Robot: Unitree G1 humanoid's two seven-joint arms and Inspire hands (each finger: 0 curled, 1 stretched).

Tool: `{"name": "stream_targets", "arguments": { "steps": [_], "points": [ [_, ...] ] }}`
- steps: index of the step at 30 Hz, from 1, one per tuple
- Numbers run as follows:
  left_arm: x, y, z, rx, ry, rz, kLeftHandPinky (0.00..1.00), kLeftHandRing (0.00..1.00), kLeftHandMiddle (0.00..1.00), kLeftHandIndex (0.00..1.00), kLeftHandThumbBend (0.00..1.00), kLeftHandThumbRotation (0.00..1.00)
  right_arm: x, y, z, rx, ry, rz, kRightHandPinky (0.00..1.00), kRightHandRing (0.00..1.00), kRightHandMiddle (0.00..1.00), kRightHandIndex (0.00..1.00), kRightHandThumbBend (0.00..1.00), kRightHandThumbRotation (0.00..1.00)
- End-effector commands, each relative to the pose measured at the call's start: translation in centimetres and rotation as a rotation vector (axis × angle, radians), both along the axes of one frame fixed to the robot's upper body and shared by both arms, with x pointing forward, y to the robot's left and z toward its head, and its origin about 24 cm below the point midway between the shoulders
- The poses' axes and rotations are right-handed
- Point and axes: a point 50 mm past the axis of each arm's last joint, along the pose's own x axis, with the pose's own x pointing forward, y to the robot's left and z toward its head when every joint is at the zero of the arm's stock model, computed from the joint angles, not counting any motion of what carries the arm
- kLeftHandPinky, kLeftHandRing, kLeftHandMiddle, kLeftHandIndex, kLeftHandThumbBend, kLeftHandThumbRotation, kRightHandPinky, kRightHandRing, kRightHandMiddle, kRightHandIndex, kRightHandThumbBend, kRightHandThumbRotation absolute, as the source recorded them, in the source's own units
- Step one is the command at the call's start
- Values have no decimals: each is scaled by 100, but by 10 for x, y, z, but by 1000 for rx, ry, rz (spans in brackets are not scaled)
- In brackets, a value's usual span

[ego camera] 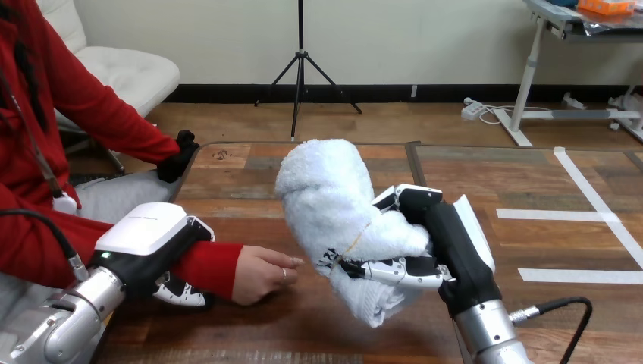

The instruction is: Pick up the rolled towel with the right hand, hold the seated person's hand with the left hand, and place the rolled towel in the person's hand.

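Note:
My right hand (443, 243) is shut on the rolled white towel (330, 205), with fingers and thumb curled round its lower half. The towel stands nearly upright above the table, leaning left. The person's hand (261, 273) rests on the table just left of the towel, loosely curled, fingertips close to the towel's lower part. My left hand (159, 246) lies over the person's red-sleeved forearm (212, 265), its fingers curled round under the sleeve near the wrist.
The wooden table (250, 174) stretches ahead, with white tape lines (599, 205) at the right. The person's other hand, in a black glove (179, 155), rests at the table's far left edge.

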Motion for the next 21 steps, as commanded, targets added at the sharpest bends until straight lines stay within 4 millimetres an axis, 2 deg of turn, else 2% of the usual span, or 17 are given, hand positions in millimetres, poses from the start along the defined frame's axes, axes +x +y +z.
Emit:
{"name": "stream_targets", "arguments": {
  "steps": [1, 21],
  "points": [
    [21, -31, 42, -120, -177, -122, 24, 28, 34, 36, 76, 2, 26, 11, 29, 16, -116, 17, 4, 7, 10, 8, 51, 0],
    [20, -45, 67, -140, -238, -192, 27, 29, 35, 38, 78, 0, 38, 17, 15, -11, -8, 32, 3, 8, 10, 8, 52, 0]
  ]
}}
